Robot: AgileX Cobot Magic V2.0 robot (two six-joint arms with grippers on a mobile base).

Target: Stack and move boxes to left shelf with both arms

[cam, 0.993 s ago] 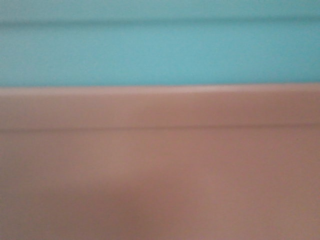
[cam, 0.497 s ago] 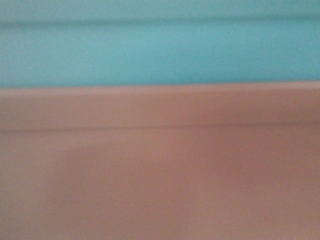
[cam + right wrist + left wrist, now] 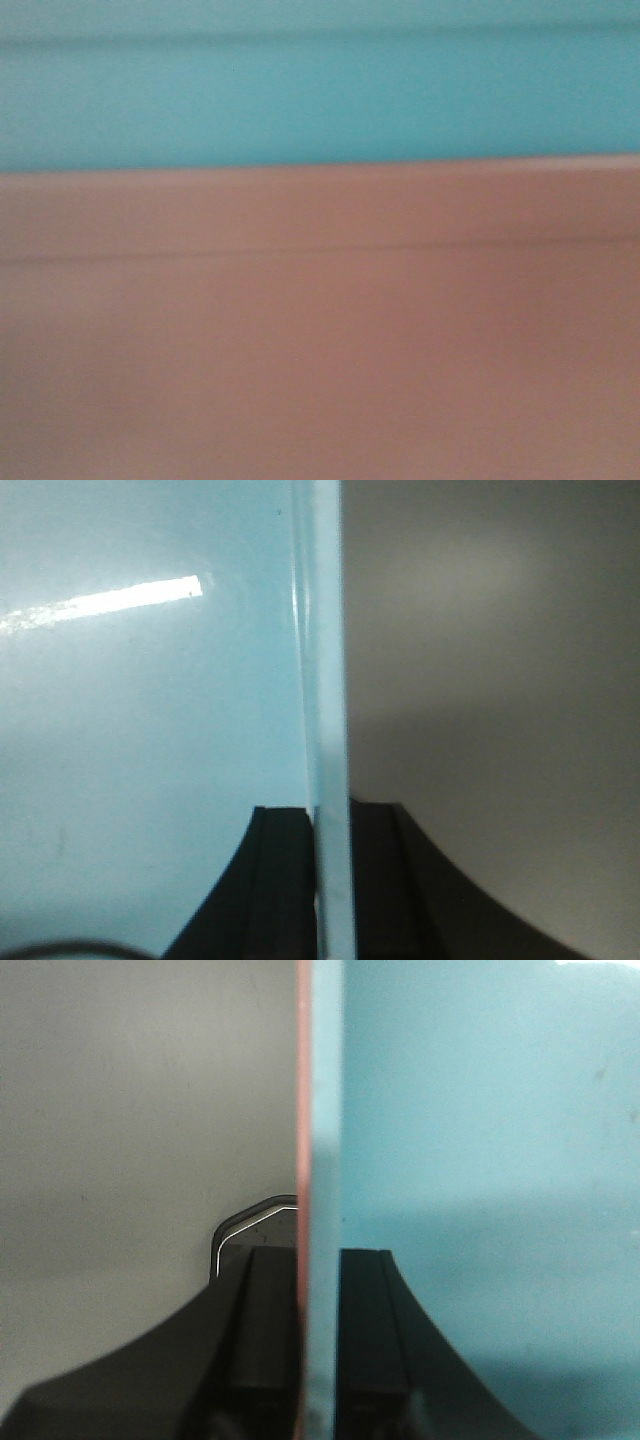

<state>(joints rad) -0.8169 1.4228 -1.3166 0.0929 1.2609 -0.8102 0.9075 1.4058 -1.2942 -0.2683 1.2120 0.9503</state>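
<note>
The two boxes are nested and fill the front view from very close. The light blue box [image 3: 320,90] takes the upper part and the salmon pink box [image 3: 320,330] the lower part. In the left wrist view my left gripper [image 3: 318,1270] is shut on the stacked walls: the pink edge [image 3: 302,1110] lies outside and the blue wall [image 3: 480,1160] inside. In the right wrist view my right gripper [image 3: 330,830] is shut on the blue box's wall [image 3: 325,680], with the blue inside [image 3: 150,730] to its left. The left shelf is out of view.
A plain grey surface [image 3: 140,1110] lies beyond the boxes in the left wrist view, and a dim grey one [image 3: 490,680] in the right wrist view. A small dark bracket-like shape [image 3: 250,1222] shows beside the left fingers.
In the front view the line between blue and pink has tilted, its right end now slightly higher. The boxes shift a little while both grips hold.
</note>
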